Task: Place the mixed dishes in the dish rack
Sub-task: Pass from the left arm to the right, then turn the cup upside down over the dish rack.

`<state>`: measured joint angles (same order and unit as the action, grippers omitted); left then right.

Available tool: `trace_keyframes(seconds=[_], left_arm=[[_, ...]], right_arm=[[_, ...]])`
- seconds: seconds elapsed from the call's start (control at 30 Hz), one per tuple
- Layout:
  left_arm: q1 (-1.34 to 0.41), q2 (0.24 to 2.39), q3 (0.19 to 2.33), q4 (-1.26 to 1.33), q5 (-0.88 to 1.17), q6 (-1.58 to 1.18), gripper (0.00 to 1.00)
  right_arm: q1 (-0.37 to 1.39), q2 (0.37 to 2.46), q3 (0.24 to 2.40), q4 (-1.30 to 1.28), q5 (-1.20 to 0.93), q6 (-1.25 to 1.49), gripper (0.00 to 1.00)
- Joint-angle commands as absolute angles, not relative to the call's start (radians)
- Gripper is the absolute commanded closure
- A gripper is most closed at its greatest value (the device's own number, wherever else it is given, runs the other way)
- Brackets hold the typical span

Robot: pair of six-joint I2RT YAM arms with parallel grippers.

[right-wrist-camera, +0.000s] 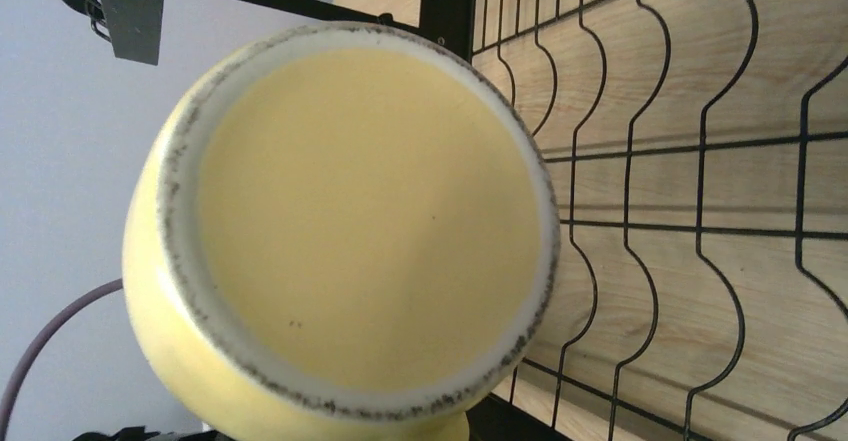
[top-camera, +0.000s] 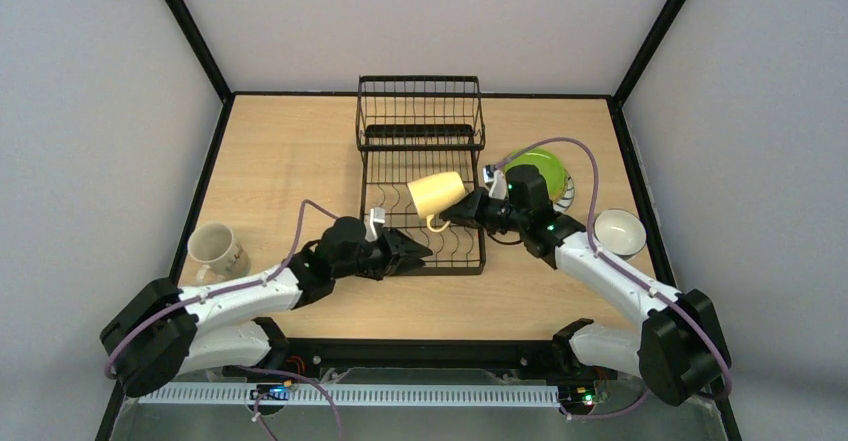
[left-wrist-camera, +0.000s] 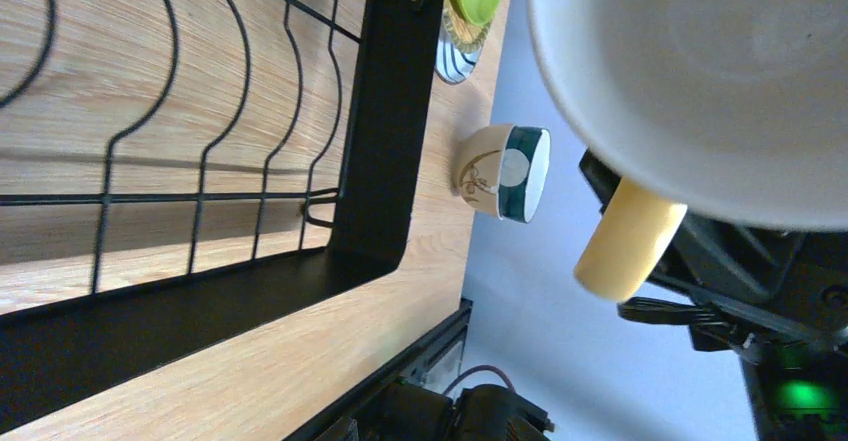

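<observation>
Yellow mug [top-camera: 437, 194], carried on its side in the air over the flat, wavy-wired part of the dish rack [top-camera: 421, 147]. You are pinching its handle in the right gripper [top-camera: 456, 211], with the jaws narrowed onto it. Gripping there is leaving the body free, so it can be lowered among the wires without the fingers fouling them. The mouth appears to be facing the left arm and the base the right wrist camera. As far as the views show, the mug is touching neither the rack nor the table [top-camera: 290, 151].

You are hovering the left gripper [top-camera: 418, 254] low over the rack's near edge, just beside the mug but apart from it. Its jaws are standing wide and holding nothing, which is putting it clear of the load yet near enough to steady it if needed.

Waiting outside the rack are a cream mug [top-camera: 213, 249] on the left, a patterned bowl [top-camera: 620, 231] on the right, and a green plate [top-camera: 538, 171] beside the rack's right side. No dish is showing inside the rack yet.
</observation>
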<state>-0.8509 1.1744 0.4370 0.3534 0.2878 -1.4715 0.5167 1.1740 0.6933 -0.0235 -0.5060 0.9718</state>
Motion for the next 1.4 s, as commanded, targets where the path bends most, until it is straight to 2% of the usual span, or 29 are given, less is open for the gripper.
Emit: trace_keyframes(seconds=[0.0, 0.2, 0.53, 0.87, 1.37], left_arm=[[-0.854, 1.097, 0.461, 0.159, 0.230, -1.398, 0.17], [-0.854, 1.003, 0.463, 0.030, 0.188, -1.362, 0.18], [-0.854, 0.840, 0.464, -0.167, 0.123, -1.345, 0.19], [-0.854, 0.782, 0.466, -0.226, 0.098, -1.347, 0.20], [-0.827, 0.787, 0.468, -0.244, 0.097, -1.353, 0.20]], right_arm=[[0.535, 1.183, 0.795, -0.067, -0.429, 0.810, 1.00], [0.599, 1.216, 0.861, -0.155, -0.273, 0.630, 1.00], [0.769, 1.281, 0.881, -0.181, 0.135, 0.367, 1.00], [0.796, 1.386, 0.930, -0.136, 0.455, 0.176, 1.00], [0.846, 1.454, 0.842, 0.142, 0.634, 0.038, 1.00]])
